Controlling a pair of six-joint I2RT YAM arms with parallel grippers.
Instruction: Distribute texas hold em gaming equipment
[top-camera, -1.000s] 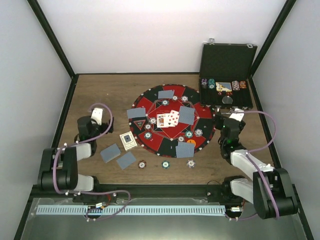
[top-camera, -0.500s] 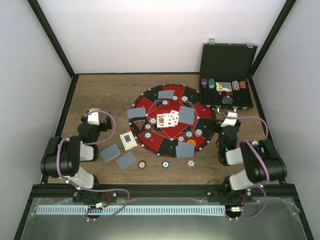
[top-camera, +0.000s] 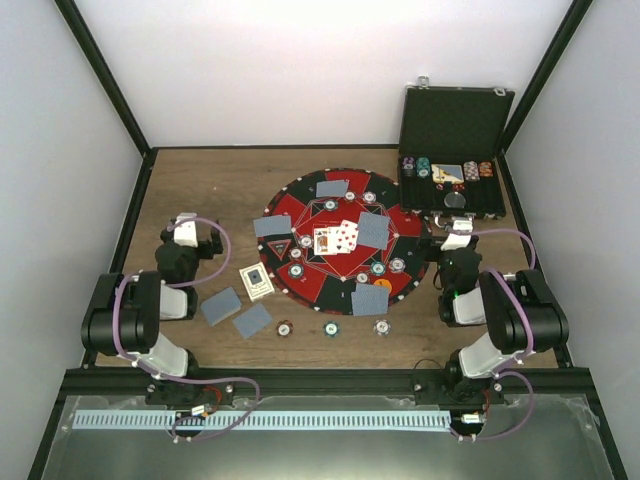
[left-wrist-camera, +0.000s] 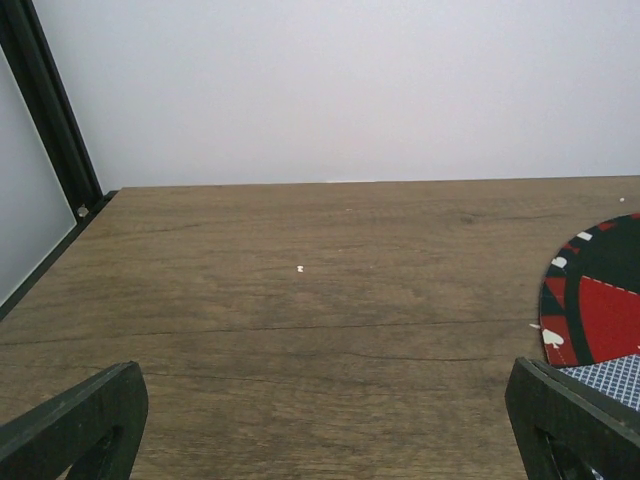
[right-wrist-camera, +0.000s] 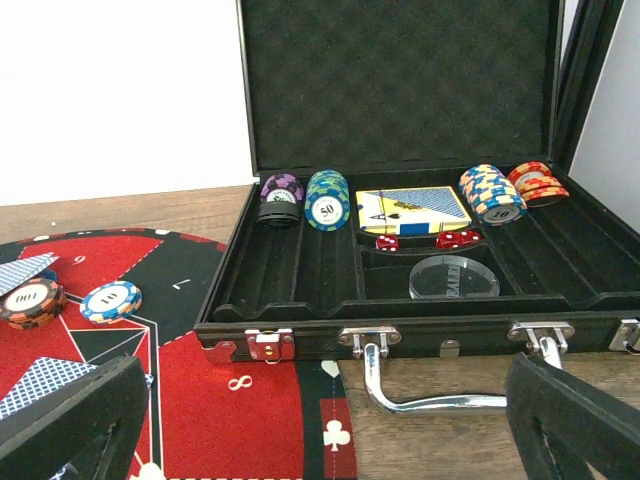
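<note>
- Jaws first: the left gripper (left-wrist-camera: 320, 445) and the right gripper (right-wrist-camera: 320, 430) are both spread wide with nothing in them. The left one looks over bare table (left-wrist-camera: 300, 300) out at the mat's 9 o'clock, and the right one faces the open case (top-camera: 455, 120).
- The gear is mostly laid out on the red-and-black mat (top-camera: 400, 215). There are face-up cards (top-camera: 336, 238) in the middle and face-down cards (top-camera: 331, 188) at 12, 9, 3 and 5 o'clock. Two more lie off the mat around 8. Three poker chips (top-camera: 331, 328) sit in a row on the wood just past 6.
- My guess is the next grab is the right arm's, from the chip stacks (right-wrist-camera: 327, 200) in the case at the mat's 2 o'clock.
- To do it well:
  - go over the case's front wall, not into it
  - drop straight down and pinch a stack across its sides
  - stay clear of the handle (right-wrist-camera: 400, 385) and the stacks beside it
</note>
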